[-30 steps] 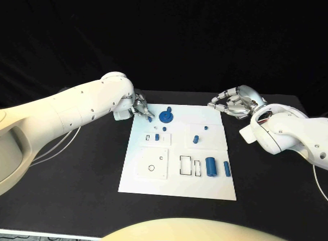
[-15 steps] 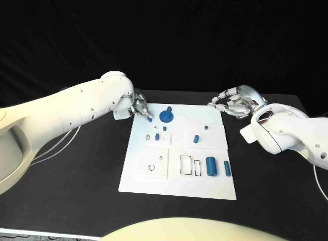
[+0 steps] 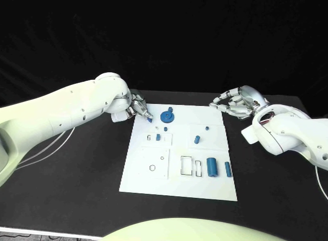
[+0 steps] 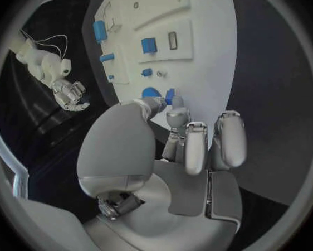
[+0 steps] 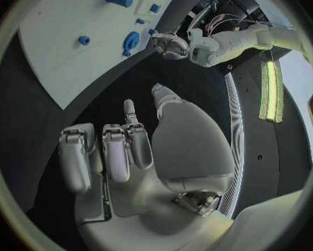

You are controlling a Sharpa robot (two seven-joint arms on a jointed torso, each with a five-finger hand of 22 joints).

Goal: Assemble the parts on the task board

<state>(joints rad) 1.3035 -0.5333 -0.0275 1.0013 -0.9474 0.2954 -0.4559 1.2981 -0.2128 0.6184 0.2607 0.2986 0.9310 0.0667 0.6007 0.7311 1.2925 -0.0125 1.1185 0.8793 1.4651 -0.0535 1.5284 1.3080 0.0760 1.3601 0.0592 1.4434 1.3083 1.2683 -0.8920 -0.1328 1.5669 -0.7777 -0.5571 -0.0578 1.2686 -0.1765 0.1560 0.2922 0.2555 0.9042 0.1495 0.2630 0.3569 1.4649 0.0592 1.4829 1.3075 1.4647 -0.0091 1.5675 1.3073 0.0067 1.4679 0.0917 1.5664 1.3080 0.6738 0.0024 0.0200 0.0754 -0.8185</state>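
Reaching in over the far left corner of the task board [image 3: 178, 187], the left hand [image 3: 139, 107] had its fingertips [image 4: 176, 117] drawn together at a small blue peg [image 3: 149, 119] — thumb and a finger met on it in the left wrist view, so the peg [image 4: 170, 95] looked pinched, though the contact itself was partly hidden. Just beside it stood a round blue disc part [image 3: 166, 117] with a small knob at its far edge.

Right hand [image 3: 234, 103] hung off the board's far right corner over the black table [image 3: 70, 181], fingers curled inward with nothing between them; the right wrist view showed that hand [image 5: 139, 150] with fingers [image 5: 104, 150] bent above bare table, well apart from the board [image 5: 55, 44].

Parts elsewhere on the board:
- short blue peg [image 3: 158, 136] in a raised square block, left of centre
- a tiny blue piece [image 3: 165, 128] just beyond it
- another blue peg [image 3: 196, 139] tilted on the block right of centre, a small one [image 3: 205, 128] near it
- large blue cylinder [image 3: 211, 166] and a slimmer one [image 3: 227, 169] lying side by side near the right edge — next to an outlined rectangular slot [image 3: 186, 165].
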